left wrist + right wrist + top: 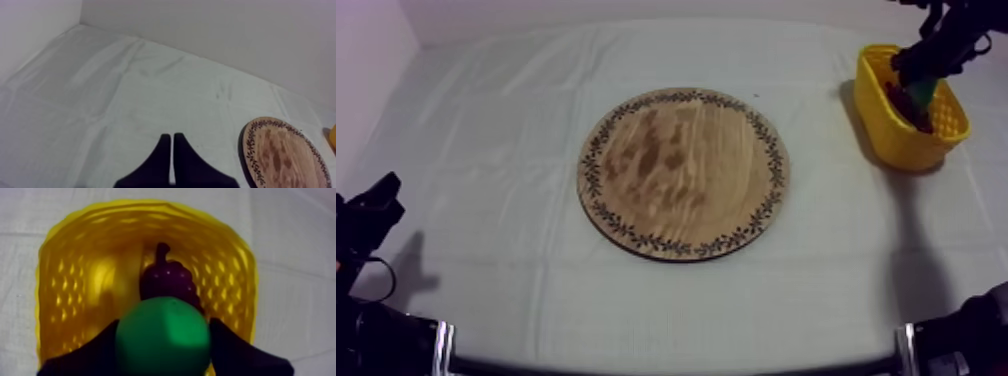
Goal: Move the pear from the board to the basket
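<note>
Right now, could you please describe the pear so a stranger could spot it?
Find the yellow basket at the far right of the table. Over it the right gripper is letting go of the pear: smooth and green, unlike the dark purple bunch of grapes inside the basket.

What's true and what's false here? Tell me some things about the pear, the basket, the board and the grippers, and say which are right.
1. The right gripper is letting go of the pear over the yellow basket. True.
2. Fruit lies on the wooden board. False: the board is bare.
3. A bunch of grapes lies inside the basket. True.
4. The left gripper is open. False: its fingers lie together, shut on nothing.
</note>
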